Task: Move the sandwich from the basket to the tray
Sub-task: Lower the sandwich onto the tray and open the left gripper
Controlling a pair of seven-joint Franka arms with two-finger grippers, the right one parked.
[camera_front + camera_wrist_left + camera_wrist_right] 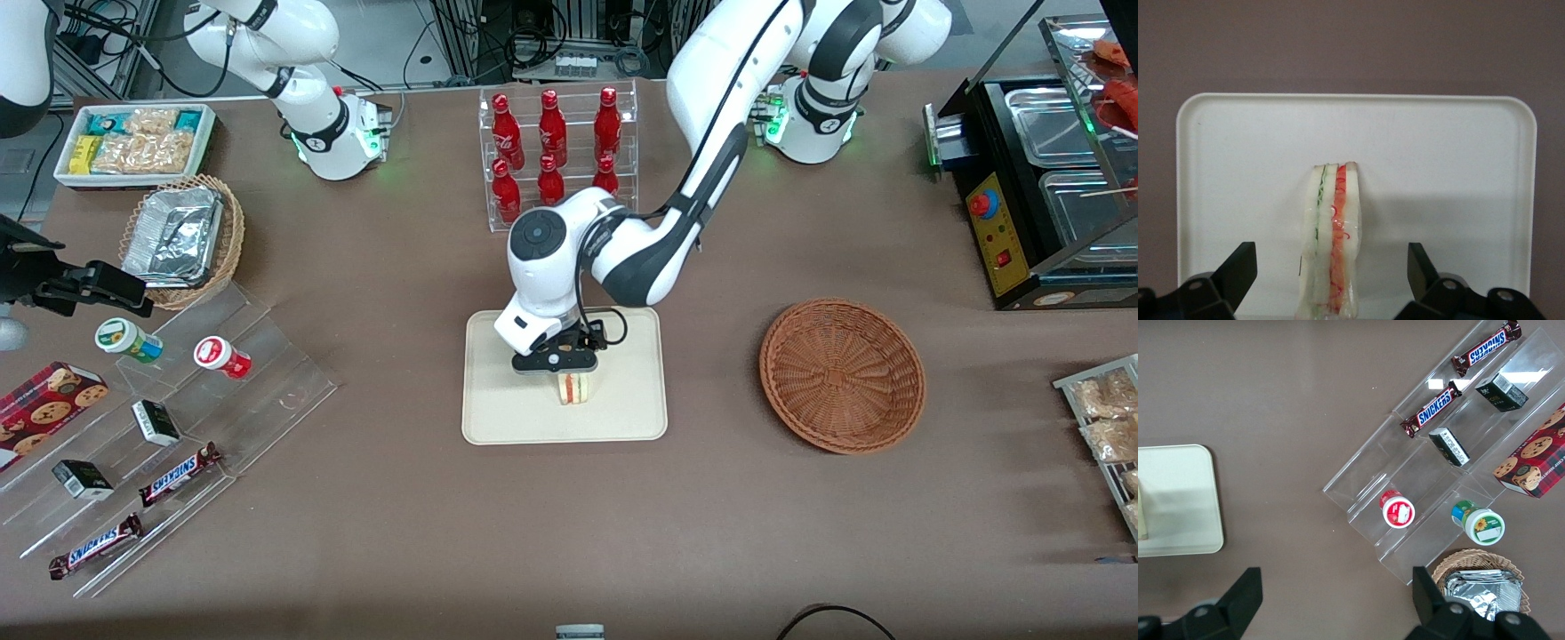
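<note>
Wrist view: sandwich (1331,240) upright on tray (1438,147), cut edge up, long axis below fingers. Gripper (1331,280) well above tray, fingers (1238,267) apart, sandwich untouched below.

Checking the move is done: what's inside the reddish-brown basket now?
Nothing: the basket shows bare wicker. The sandwich stands on the tray, below the open gripper fingers.

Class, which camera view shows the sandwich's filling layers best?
The left wrist view: the sandwich stands on the tray below the open gripper fingers, layers clear. The front view shows it small; the right wrist view only an edge.
</note>
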